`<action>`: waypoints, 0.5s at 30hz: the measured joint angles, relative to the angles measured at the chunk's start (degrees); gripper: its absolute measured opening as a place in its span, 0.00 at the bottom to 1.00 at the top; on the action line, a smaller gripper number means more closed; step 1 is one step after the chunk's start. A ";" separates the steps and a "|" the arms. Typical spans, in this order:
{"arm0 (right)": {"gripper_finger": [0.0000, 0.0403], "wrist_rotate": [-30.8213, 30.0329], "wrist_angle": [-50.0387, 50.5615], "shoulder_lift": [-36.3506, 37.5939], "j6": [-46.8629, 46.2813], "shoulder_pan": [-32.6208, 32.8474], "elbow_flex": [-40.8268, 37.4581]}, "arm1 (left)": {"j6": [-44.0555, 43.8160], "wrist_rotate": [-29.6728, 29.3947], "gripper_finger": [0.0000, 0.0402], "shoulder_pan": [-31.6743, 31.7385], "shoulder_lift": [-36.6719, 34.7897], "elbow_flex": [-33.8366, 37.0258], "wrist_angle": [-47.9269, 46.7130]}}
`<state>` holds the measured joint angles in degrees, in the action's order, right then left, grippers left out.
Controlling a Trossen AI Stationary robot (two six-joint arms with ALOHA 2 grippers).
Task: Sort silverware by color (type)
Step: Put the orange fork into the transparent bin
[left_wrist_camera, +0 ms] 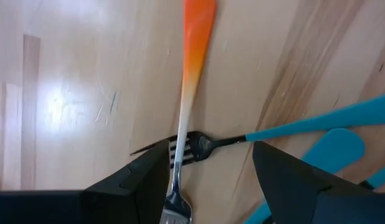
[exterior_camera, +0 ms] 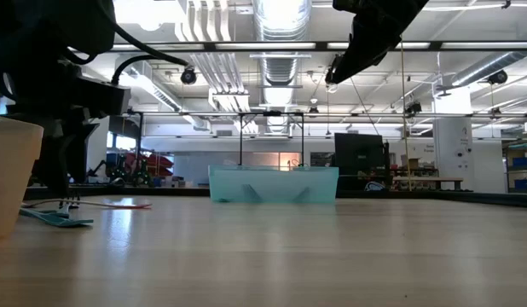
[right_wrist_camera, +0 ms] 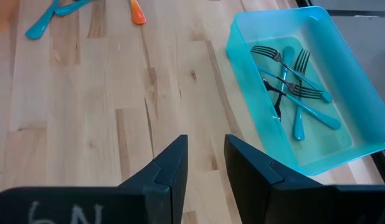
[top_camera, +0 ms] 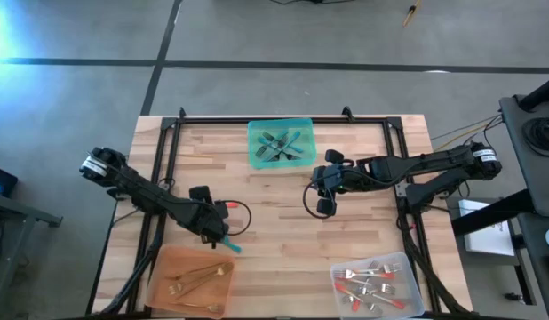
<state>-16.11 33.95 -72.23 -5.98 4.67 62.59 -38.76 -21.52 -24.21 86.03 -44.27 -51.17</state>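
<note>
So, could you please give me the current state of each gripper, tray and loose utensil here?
Left gripper: open, straddling the crossed forks.
Right gripper: open, empty, above bare table.
Orange-handled fork: loose on the table.
Teal-handled fork: loose on the table.
Teal tray: holds teal forks.
Orange tray: holds gold utensils.
Clear tray: holds red-handled forks.

The high camera is looking straight down on the whole worktop [top_camera: 283, 204]. The low one is sitting at worktop height, facing level across into the room. Both, with the right wrist camera, are sharing the teal tray [top_camera: 281, 145]. The left wrist camera is hanging very close above an orange-handled fork [left_wrist_camera: 191, 74].
</note>
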 joint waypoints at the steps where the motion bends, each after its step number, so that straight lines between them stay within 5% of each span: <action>1: 0.24 0.01 0.00 0.00 0.00 0.00 0.00 | 0.93 -0.01 0.52 0.03 -0.28 0.41 0.53; 15: 0.24 0.00 -0.02 0.00 0.01 0.00 0.00 | 12.05 2.70 0.52 7.64 -3.95 5.26 8.69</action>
<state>-16.11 33.94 -72.23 -5.97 4.67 62.59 -26.71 -18.82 -16.56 82.08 -39.01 -42.48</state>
